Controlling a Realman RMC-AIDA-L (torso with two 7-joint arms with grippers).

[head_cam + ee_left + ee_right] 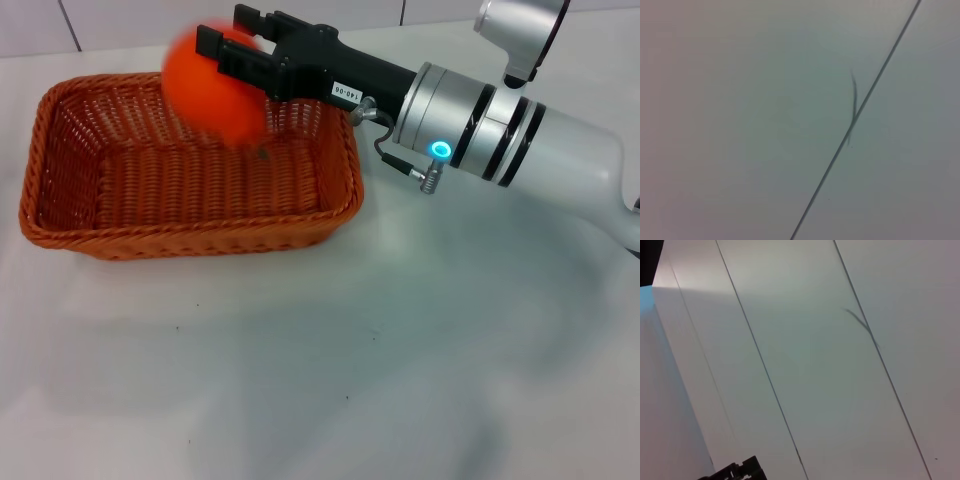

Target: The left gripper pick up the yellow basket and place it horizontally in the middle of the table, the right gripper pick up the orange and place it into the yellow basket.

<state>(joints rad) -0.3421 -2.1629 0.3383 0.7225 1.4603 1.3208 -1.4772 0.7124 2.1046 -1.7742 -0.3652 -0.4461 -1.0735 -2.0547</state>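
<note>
Most of the table [330, 380] in front of the yellow basket [110, 235] is bare, lots of room to pass there. Basket sits far-left w/ its sloping walls in the way. Above its right half the right gripper [232, 45] and the orange [210, 85] block the drop-in path; silver arm cuts across the far-right side. Left half of the basket is open from above.

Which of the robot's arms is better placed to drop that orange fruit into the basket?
The right. Its hand has just let go of the orange right over the yellow basket in the head view. The left hand shows in no view.
</note>
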